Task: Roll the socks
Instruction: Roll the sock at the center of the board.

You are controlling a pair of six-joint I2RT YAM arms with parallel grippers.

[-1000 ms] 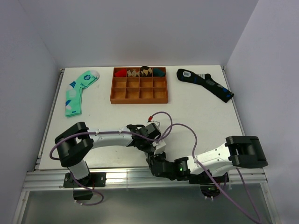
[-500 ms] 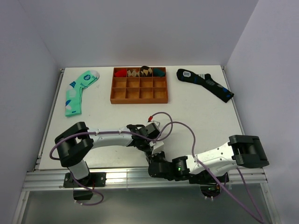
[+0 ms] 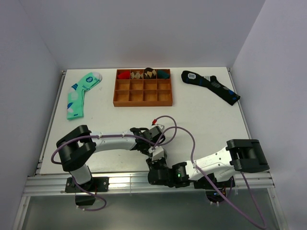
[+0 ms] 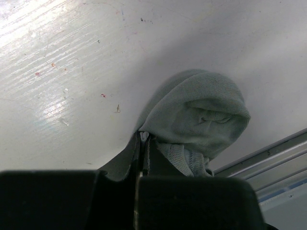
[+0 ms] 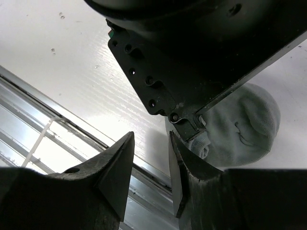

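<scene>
The light-grey socks lie as a rolled bundle near the table's front edge. They also show in the right wrist view. In the top view both grippers hide them. My left gripper is shut, pinching a fold of the bundle's near edge; in the top view it points down at the table. My right gripper is open and empty, its jaws a little apart. It sits just left of the socks, beside the left gripper's body, over the front edge.
A wooden compartment tray with rolled socks in its back row stands at the back. A mint-green patterned sock lies back left, a long navy sock back right. The metal front rail runs just below the grippers.
My right gripper has slid left along the front edge, closer under the left gripper. The left gripper has stayed in place, holding the socks.
</scene>
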